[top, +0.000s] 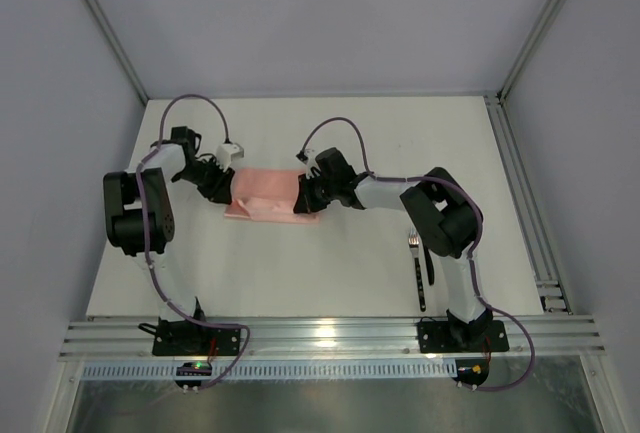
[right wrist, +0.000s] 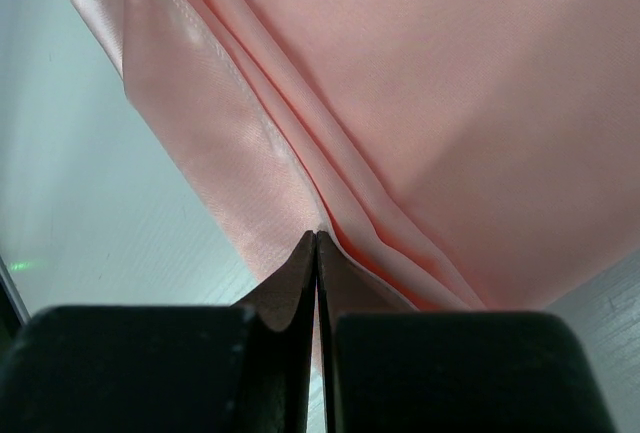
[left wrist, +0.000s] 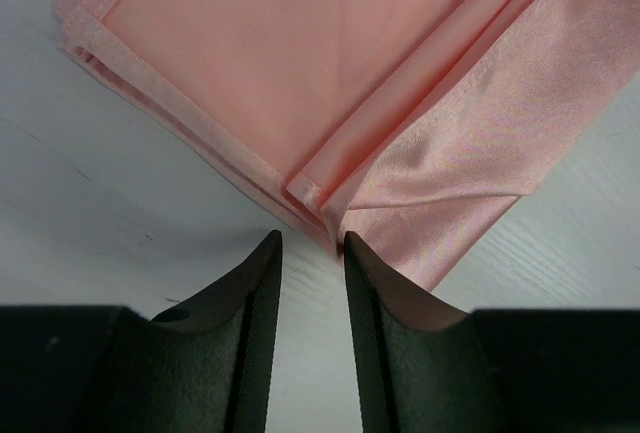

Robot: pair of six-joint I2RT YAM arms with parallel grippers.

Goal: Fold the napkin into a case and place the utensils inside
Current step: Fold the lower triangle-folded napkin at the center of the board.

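While the napkin (top: 268, 196) is lying flat near the middle of the table (top: 330, 273), folded into a long strip, its long side is running from 9 o'clock to 3 o'clock in the top view, and one gripper is sitting at each end. The left gripper (left wrist: 308, 253) is at the 9 o'clock end. Its two fingers (left wrist: 262, 288) are standing a little apart with bare table showing between them, and the folded corner of the cloth is lying just ahead at 12 o'clock, right at the mouth of the gap, so nothing is being held there. The right gripper (right wrist: 316, 248) is at the 3 o'clock end with its fingers pressed tight together, their tips touching a fold that is running away toward 11 o'clock; I cannot tell if a thin bit of cloth is being pinched. The utensils (top: 422, 288), one a fork (top: 412, 241) with pale tines, are lying well apart from the napkin, toward 4 o'clock, beside the right arm (top: 440, 218), so I am judging that arm to be the nearer one for picking them up. No words or labels are showing anywhere.
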